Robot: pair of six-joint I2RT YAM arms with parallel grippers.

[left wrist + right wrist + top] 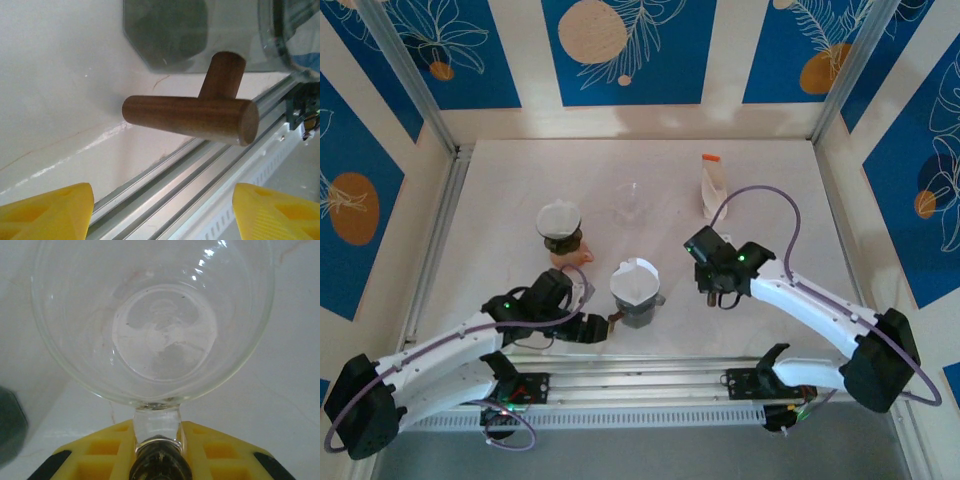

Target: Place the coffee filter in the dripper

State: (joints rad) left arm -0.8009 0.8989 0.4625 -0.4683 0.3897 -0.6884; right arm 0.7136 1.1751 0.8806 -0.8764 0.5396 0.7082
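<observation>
I read the coffee filter (635, 278) as already sitting in the dripper (640, 312) at 6 o'clock on the table (770, 180), left gripper (162, 212) jaws spread facing its wooden handle (190, 116), right gripper (157, 442) pinching the stem of a glass cup (150, 315); next I'd confirm seating.

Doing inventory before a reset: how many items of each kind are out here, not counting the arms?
Dripper: 1
Paper filter: 2
Filter holder: 1
Glass cup: 2
Pouch: 1
Total: 7

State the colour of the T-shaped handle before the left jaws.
The handle is dark brown wood; the left wrist view shows it best.
</observation>
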